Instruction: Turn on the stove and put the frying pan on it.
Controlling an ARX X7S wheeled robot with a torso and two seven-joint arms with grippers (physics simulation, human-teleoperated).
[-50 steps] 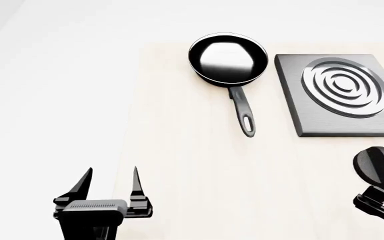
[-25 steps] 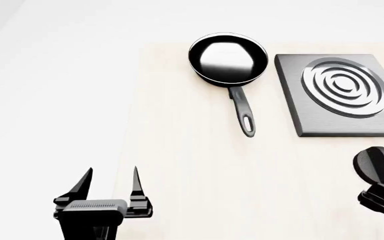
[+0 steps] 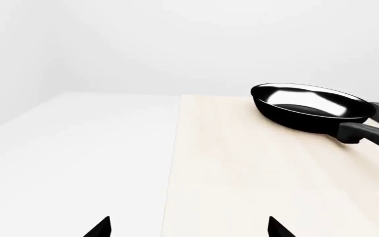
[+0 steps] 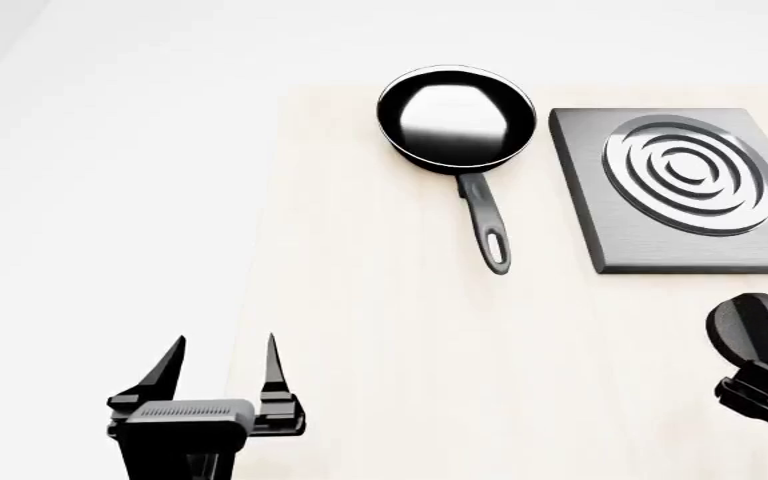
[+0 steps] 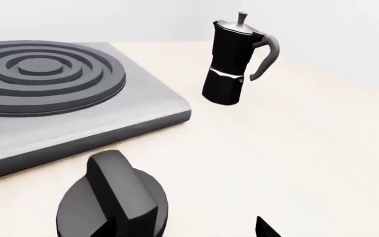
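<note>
The frying pan (image 4: 458, 118) is glossy black and lies on the pale table, its long handle (image 4: 487, 225) pointing toward me. It also shows in the left wrist view (image 3: 308, 106). The stove (image 4: 684, 185), a dark grey slab with silvery rings, lies right of the pan and also shows in the right wrist view (image 5: 45, 84). Its round black knob (image 4: 755, 332) stands on the table in front of the slab. My right gripper (image 5: 183, 229) is open, with the knob (image 5: 114, 197) just ahead by one finger. My left gripper (image 4: 217, 365) is open and empty, far from the pan.
A black-and-silver moka pot (image 5: 236, 59) stands upright on the table beyond the stove, seen only in the right wrist view. The table's left edge (image 4: 261, 250) runs just by my left gripper. My right arm (image 4: 764, 395) shows at the bottom right of the head view.
My right arm has shifted very slightly forward near the knob. The left gripper, the pan and the stove have not moved.
</note>
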